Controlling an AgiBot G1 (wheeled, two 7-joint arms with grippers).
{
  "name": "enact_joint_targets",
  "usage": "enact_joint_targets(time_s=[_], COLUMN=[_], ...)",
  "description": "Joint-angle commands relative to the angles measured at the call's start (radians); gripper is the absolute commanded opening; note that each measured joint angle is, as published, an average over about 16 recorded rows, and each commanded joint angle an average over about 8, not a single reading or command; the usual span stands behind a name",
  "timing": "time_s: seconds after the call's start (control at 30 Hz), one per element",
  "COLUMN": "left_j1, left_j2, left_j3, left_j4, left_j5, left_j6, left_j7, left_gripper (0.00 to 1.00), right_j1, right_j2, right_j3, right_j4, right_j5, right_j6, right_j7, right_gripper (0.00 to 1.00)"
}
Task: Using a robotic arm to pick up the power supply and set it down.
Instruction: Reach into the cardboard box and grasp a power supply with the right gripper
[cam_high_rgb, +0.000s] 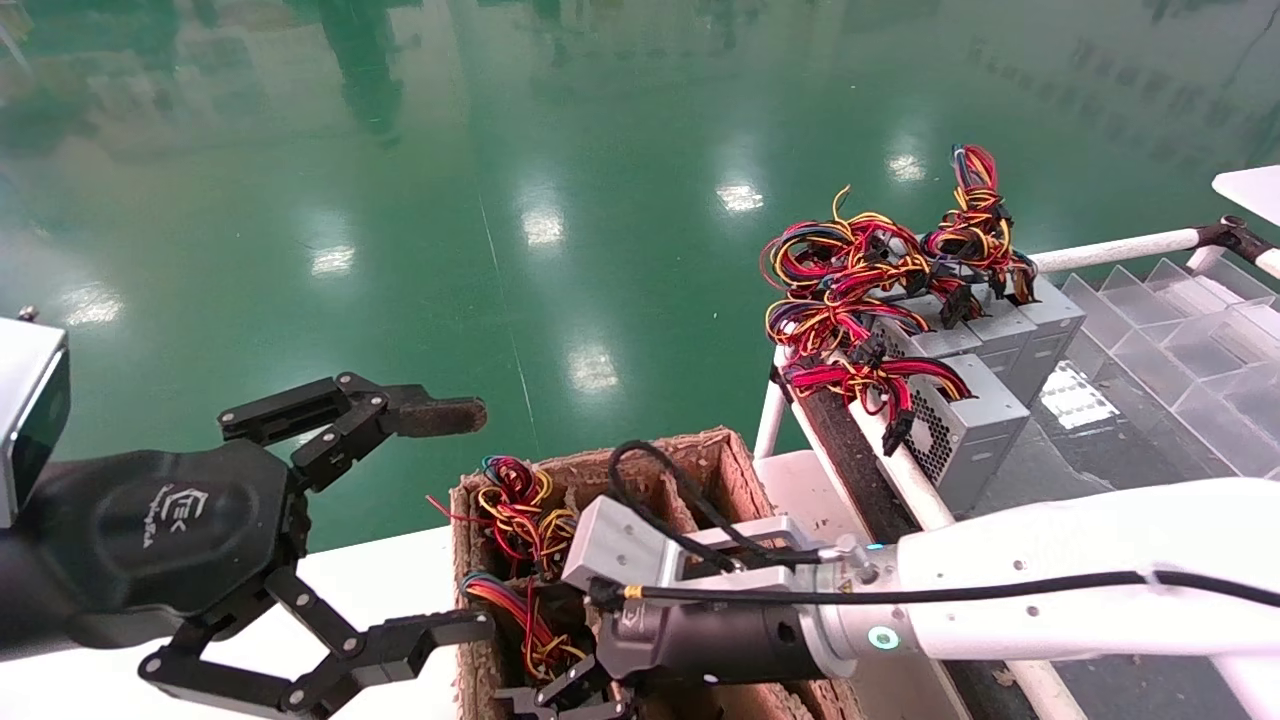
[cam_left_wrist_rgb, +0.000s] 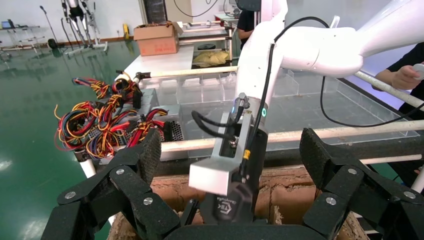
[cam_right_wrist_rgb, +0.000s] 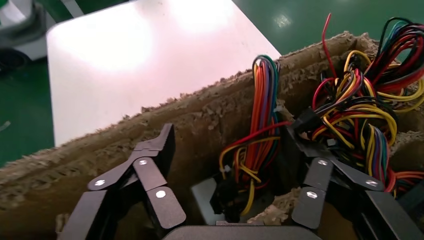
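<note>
My right gripper (cam_high_rgb: 565, 705) reaches down into a brown cardboard box (cam_high_rgb: 735, 470) on its white arm (cam_high_rgb: 1050, 590). In the right wrist view it (cam_right_wrist_rgb: 230, 150) is open, its fingers (cam_right_wrist_rgb: 160, 147) either side of a power supply (cam_right_wrist_rgb: 202, 197), of which a grey metal corner and a bundle of red, yellow and orange wires (cam_right_wrist_rgb: 260, 145) show. The fingers do not touch it. Its wires (cam_high_rgb: 525, 610) also show in the head view. My left gripper (cam_high_rgb: 455, 520) hangs open and empty beside the box, facing the right wrist (cam_left_wrist_rgb: 232, 155).
Several more grey power supplies (cam_high_rgb: 975, 420) with wire bundles (cam_high_rgb: 860, 280) stand on a rack at the right behind a white rail (cam_high_rgb: 1110, 248). Clear plastic dividers (cam_high_rgb: 1180, 330) lie beyond them. The box stands on a white table (cam_high_rgb: 400, 570) above a green floor (cam_high_rgb: 560, 200).
</note>
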Motion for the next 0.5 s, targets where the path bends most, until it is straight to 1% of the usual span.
enact_joint_targets(time_s=[0.03,0.5], left_j1=[0.000,0.000], left_j2=[0.000,0.000], left_j3=[0.000,0.000], left_j4=[0.000,0.000], left_j5=[0.000,0.000], left_j6=[0.000,0.000], left_j7=[0.000,0.000], left_gripper=[1.00,1.00], right_j1=[0.007,0.036], right_j2=[-0.008,-0.069], right_j3=[-0.007,-0.041], right_j4=[0.003,0.006], right_j5=[-0.023,-0.132], right_j6=[0.008,0.059], right_j7=[-0.002,0.015], right_gripper=[0.00,0.00])
